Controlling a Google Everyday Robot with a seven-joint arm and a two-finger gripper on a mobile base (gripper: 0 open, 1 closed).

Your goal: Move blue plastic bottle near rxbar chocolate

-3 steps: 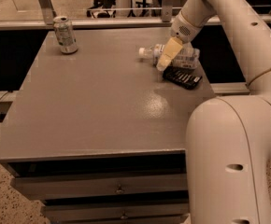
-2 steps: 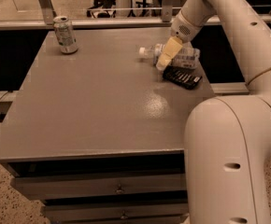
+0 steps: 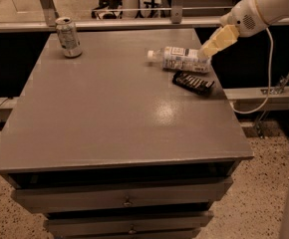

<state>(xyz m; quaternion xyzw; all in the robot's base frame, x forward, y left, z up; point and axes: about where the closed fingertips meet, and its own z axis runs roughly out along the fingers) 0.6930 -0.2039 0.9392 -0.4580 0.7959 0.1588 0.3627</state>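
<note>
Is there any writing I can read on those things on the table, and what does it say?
Label of the blue plastic bottle: dark print, too blurred to read.
Wrapper of the rxbar chocolate: pale lettering blocks, unreadable.
On the drink can: markings too small to read.
On the gripper, at the bottle's base end: no writing visible.

Single view. Set high off the near edge of the table (image 3: 109, 133), tilted down, facing the far side. Moderately close: whole tabletop framed, drawer fronts (image 3: 127, 201) along the bottom, floor strip at right. Far right: gripper (image 3: 207, 49), at the right end of the blue plastic bottle (image 3: 182, 59), just beyond the rxbar chocolate (image 3: 193, 82); arm entering from the upper right corner. Far left: can (image 3: 68, 37).
</note>
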